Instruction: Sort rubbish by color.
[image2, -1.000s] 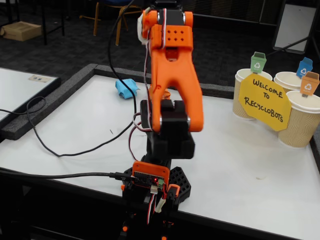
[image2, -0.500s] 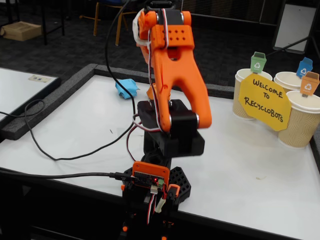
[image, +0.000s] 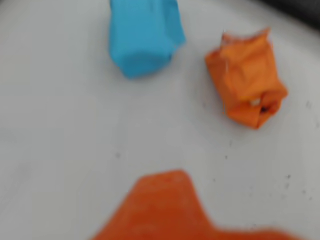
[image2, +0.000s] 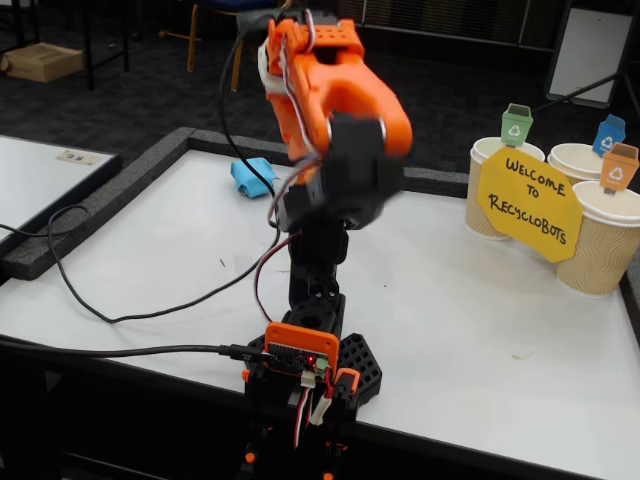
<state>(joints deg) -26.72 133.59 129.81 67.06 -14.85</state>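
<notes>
Two crumpled paper wads lie on the white table in the wrist view: a blue wad (image: 145, 37) at the top and an orange wad (image: 246, 80) to its right, a little apart. Of my gripper, only one blurred orange finger (image: 167, 205) enters from the bottom edge, short of both wads and touching neither. In the fixed view the blue wad (image2: 252, 173) sits near the table's far edge, to the left of the orange arm (image2: 335, 110). That arm hides the gripper and the orange wad there.
Three paper cups (image2: 605, 240) stand at the right behind a yellow sign (image2: 527, 205), carrying small green (image2: 516, 123), blue (image2: 609, 133) and orange (image2: 620, 165) bin tags. A black cable (image2: 150, 305) trails across the table's left side. A dark raised rim (image2: 90, 215) borders the table.
The arm's upper part has swung away from the camera and tilted over toward the far side of the table. The blue wad has stayed in place.
</notes>
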